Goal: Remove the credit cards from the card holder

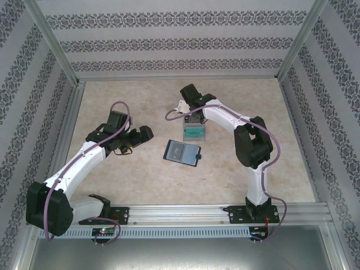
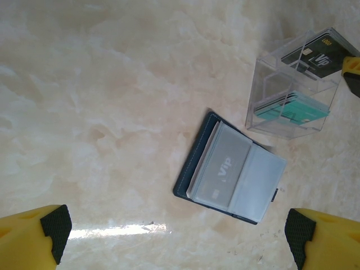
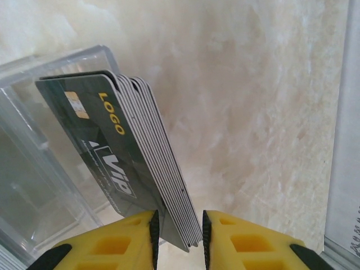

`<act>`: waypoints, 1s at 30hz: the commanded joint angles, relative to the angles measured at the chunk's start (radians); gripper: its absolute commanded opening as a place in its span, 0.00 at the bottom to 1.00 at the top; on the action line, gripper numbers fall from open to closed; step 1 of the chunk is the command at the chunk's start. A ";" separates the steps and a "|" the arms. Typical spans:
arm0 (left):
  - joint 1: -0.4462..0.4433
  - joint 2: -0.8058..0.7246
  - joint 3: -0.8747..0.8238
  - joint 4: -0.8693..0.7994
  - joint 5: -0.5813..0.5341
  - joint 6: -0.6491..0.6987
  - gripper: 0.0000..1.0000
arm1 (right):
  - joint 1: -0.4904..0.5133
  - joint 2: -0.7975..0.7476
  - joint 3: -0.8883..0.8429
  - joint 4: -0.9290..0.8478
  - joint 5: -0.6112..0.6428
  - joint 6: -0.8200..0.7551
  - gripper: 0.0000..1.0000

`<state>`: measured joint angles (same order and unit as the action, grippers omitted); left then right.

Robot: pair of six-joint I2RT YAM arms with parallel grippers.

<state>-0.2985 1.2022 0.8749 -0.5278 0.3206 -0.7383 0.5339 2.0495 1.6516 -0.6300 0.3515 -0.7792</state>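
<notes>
The table has a cream, marbled top. Near its middle the slate-blue card holder lies flat and opened out, grey lining up. Just beyond it, not touching, a clear plastic box rests on the surface

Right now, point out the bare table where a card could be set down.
Bare table lies between the wallet and the arm bases, and along the far wall behind the clear box. It is crowded mid-table, where wallet, box and right gripper cluster.
</notes>
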 commanded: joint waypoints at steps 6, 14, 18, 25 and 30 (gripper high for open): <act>0.013 0.010 -0.019 0.045 0.079 0.023 0.98 | -0.012 -0.135 -0.051 0.036 -0.082 0.212 0.28; 0.008 0.113 -0.007 0.148 0.247 0.045 0.83 | -0.020 -0.386 -0.250 0.107 -0.292 0.687 0.19; -0.010 0.182 0.017 0.168 0.291 0.069 0.69 | -0.015 -0.461 -0.351 0.080 -0.366 0.966 0.18; -0.085 0.330 0.078 0.200 0.330 0.088 0.56 | 0.079 -0.586 -0.627 0.195 -0.389 1.231 0.20; -0.141 0.430 0.126 0.213 0.347 0.094 0.51 | 0.099 -0.571 -0.764 0.245 -0.429 1.433 0.21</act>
<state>-0.4141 1.5982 0.9619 -0.3496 0.6357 -0.6724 0.6331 1.4822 0.9272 -0.4423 -0.0425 0.4706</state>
